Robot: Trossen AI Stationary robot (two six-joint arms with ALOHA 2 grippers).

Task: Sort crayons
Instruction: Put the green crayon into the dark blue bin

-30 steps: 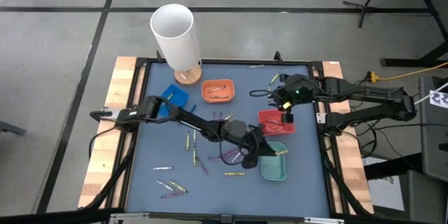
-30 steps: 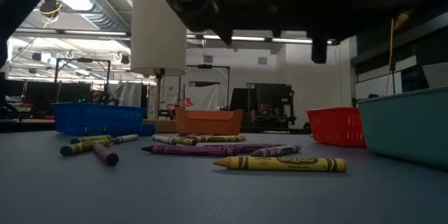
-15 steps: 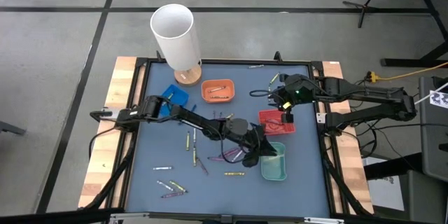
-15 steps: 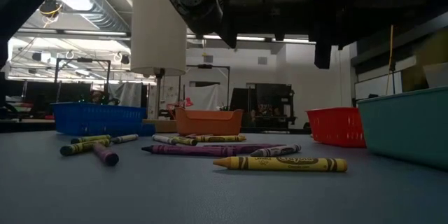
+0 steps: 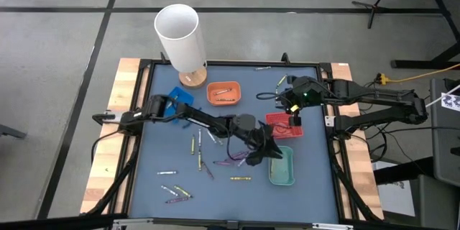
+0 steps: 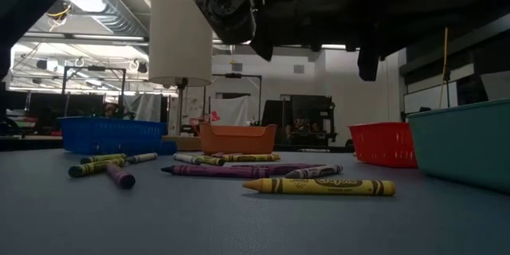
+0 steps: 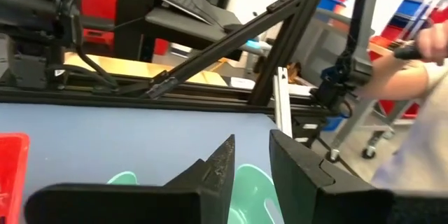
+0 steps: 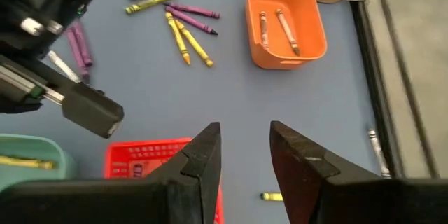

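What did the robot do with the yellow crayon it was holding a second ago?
The left hand let it go: a second ago it held a yellow crayon over the green tray, and now its fingers are apart with nothing between them, and it has pulled back a little. A yellow crayon lies in the tray. The right hand over the red tray and the loose crayons stayed put.

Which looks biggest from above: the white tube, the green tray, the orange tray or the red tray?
1. white tube, clearly biggest, though it stands tall toward the camera.
2. green tray.
3. orange tray.
The red tray is partly hidden by an arm, so it stays unranked.
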